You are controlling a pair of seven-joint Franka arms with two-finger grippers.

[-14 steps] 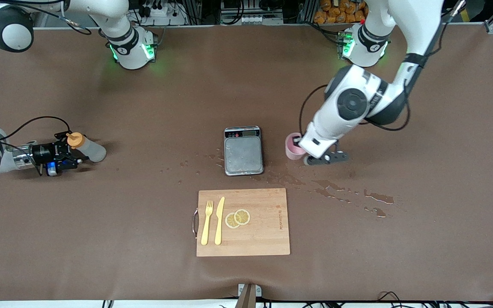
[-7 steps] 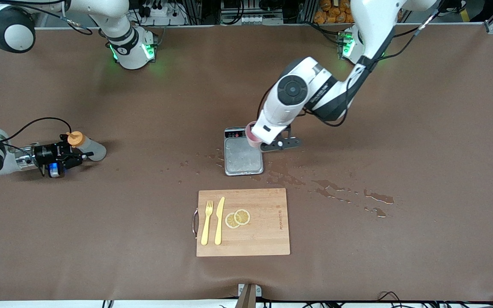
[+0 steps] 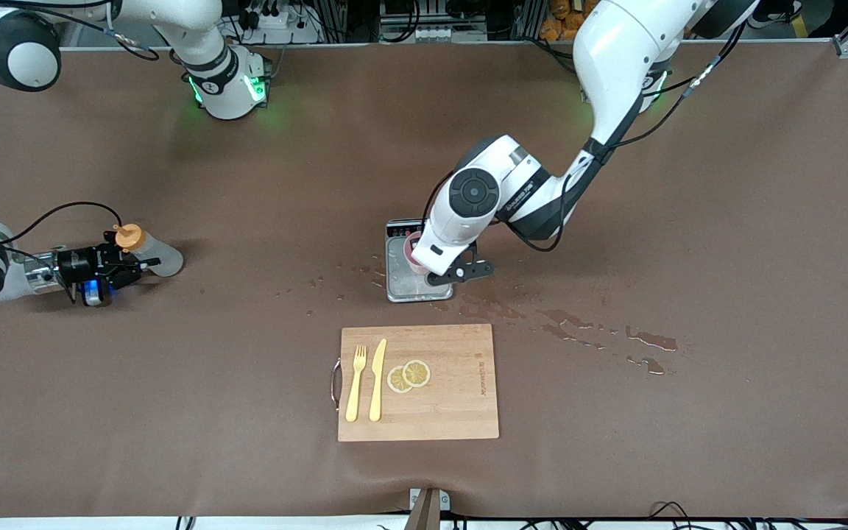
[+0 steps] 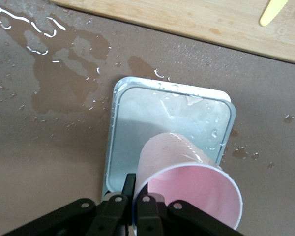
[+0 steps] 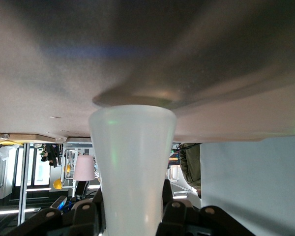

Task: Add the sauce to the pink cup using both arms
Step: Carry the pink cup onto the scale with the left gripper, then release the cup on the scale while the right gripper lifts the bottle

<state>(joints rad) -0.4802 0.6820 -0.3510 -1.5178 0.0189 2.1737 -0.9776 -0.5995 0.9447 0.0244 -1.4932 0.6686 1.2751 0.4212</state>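
A brown worktop point(image 3: 689, 243) carries a grey scale point(image 3: 403, 283) at the frame's centre and, lower down, a wooden cutting board point(image 3: 461, 397) with a yellow fork point(image 3: 355, 384), knife point(image 3: 377, 380) and lemon slices point(image 3: 408, 375). The left claw point(image 3: 424, 263), over the scale, pinches the pink cup point(image 4: 187, 189) by its rim. At mid-left, the right claw point(image 3: 129, 271) clamps the sauce point(image 3: 150, 252) bottle standing on the worktop.

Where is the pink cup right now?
The pink cup is over the grey scale mid-table, gripped at its rim by the left tool.
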